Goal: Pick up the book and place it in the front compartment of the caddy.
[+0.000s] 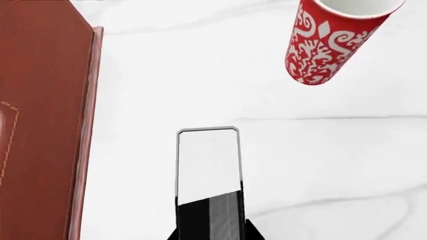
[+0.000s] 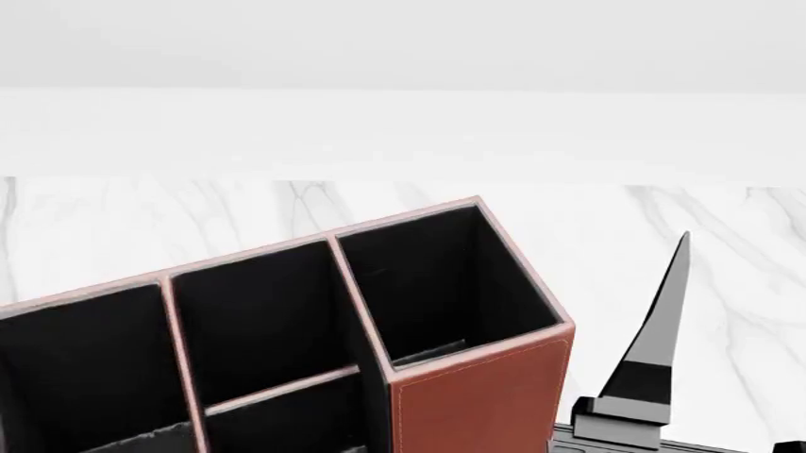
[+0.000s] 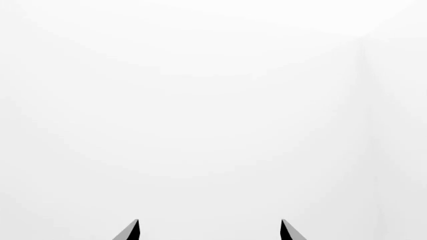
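The stiff, thin, light book (image 1: 208, 165), lower centre, is gripped across its covers by the left fingers (image 1: 254, 234); the right fingers (image 3: 133, 233) are spread wide.

The caddy (image 2: 478, 396) is standing on the table (image 2: 705, 217), at the left of the head view. In the left wrist view, the mug (image 1: 327, 40) is standing apart from the caddy (image 1: 40, 125).

Reddish-brown caddy (image 2: 478, 396), black lining; red-and-white patterned mug (image 1: 327, 40); white marble table (image 1: 320, 165).
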{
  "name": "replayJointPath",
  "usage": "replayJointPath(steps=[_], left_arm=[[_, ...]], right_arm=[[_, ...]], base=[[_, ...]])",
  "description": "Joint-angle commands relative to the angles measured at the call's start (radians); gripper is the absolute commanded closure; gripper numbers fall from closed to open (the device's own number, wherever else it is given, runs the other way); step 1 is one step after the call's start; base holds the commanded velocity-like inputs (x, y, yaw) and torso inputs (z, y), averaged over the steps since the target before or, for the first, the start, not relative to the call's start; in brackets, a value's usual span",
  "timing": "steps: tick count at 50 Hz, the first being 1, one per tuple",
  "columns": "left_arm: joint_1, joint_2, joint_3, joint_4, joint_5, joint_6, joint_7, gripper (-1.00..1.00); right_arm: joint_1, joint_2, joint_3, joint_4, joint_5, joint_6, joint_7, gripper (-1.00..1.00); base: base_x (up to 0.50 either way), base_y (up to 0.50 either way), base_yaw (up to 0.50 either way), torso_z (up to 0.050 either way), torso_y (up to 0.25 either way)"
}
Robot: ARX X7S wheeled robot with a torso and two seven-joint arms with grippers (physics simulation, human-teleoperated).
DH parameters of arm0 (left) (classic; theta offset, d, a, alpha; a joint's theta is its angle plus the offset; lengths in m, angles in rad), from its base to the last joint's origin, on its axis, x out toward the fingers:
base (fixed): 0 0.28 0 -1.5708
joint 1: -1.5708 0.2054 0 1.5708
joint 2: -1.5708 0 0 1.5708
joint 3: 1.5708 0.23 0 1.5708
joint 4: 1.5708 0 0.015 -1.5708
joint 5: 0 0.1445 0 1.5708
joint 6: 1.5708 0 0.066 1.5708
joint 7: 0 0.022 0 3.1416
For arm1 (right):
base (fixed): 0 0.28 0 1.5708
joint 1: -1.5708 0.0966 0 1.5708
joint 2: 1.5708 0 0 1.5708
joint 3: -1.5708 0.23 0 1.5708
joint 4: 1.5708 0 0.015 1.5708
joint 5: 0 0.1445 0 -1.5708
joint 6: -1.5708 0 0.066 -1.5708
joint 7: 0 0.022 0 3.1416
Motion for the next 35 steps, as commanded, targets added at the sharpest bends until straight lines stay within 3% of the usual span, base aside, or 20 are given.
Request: replayJointPath(steps=[1, 10, 17, 35], left_arm=[[-0.003, 0.000, -0.001, 0.005, -0.003, -0.001, -0.004, 1.00], [-0.017, -0.012, -0.026, 0.030, -0.026, -0.010, -0.017, 1.00], [-0.065, -0.045, -0.122, 0.137, -0.156, -0.071, -0.060, 1.00], [-0.372, -0.089, -0.317, 0.155, -0.416, -0.196, -0.031, 1.00]], right_arm=[[0.000, 0.007, -0.001, -0.001, 0.004, -0.005, 0.006, -1.00], [-0.003, 0.014, 0.004, -0.002, 0.010, -0.009, 0.013, -1.00], [-0.007, 0.017, 0.006, 0.001, 0.012, -0.018, 0.015, -1.00], [0.000, 0.020, -0.009, 0.003, 0.010, -0.022, 0.020, -1.00]], base=[[0.00, 0.00, 0.00, 0.000, 0.000], [0.00, 0.00, 0.00, 0.000, 0.000], [0.00, 0.00, 0.00, 0.000, 0.000], [0.00, 0.00, 0.00, 0.000, 0.000]])
